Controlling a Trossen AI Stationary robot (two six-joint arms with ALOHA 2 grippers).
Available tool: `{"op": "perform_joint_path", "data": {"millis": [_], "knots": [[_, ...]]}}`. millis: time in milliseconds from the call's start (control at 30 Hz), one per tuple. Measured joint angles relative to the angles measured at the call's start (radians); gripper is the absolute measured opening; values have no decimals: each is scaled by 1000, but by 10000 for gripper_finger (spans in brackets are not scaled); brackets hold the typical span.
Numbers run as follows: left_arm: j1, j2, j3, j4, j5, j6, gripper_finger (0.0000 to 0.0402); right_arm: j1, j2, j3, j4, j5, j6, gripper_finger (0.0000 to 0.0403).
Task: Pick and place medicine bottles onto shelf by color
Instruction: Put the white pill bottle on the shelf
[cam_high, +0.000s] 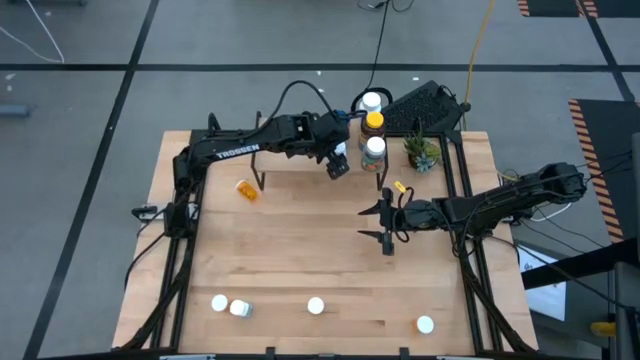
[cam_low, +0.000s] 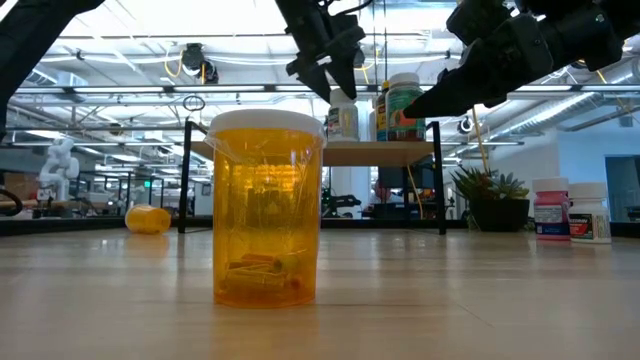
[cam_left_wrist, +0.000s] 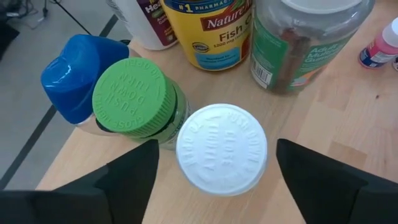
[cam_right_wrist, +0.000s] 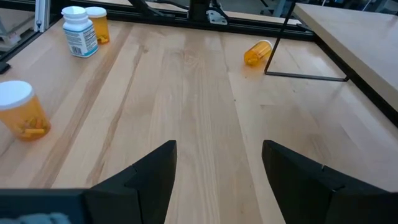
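Big wooden worktop (cam_high: 300, 260) first, with the small light-wood shelf (cam_high: 400, 150) at its far edge, already carrying a cluster of bottles. The left arm, lettered TROSSEN on its dark link, stretches across the far side to that shelf, and the left gripper (cam_left_wrist: 211, 168) hangs right above it, jaws spread wide on either side of a white-capped bottle (cam_left_wrist: 222, 149) without touching it. Reading the labels there: a yellow bottle (cam_left_wrist: 208, 31) says "Fish" under "Nature" and "#1 Pharmac...", a green-labelled jar (cam_left_wrist: 298, 43) reads "Adult Multi", and the green cap (cam_left_wrist: 130, 96) is embossed "PUSH DOWN & TURN"; a blue cap (cam_left_wrist: 74, 71) sits touching it. The right arm reaches in from the right side, bent low, and the right gripper (cam_right_wrist: 217, 168) hovers over bare worktop near the middle, jaws wide apart and holding nothing. An orange bottle (cam_right_wrist: 257, 52) lies on its side by a shelf leg; another orange one (cam_low: 265, 205) stands upright near the front edge, with several white-capped bottles (cam_high: 230, 306) along that edge.
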Motion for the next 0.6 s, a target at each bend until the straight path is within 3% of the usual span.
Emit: {"op": "perform_joint_path", "data": {"millis": [167, 367, 600], "knots": [[-14, -9, -1, -17, -40, -9, 346, 0, 0, 0, 0, 0, 0, 233], [-54, -69, -1, -59, -174, -45, 347, 0, 0, 0, -2, 0, 4, 233], [-72, -100, 0, -148, -183, -115, 347, 0, 0, 0, -2, 0, 15, 233]]}}
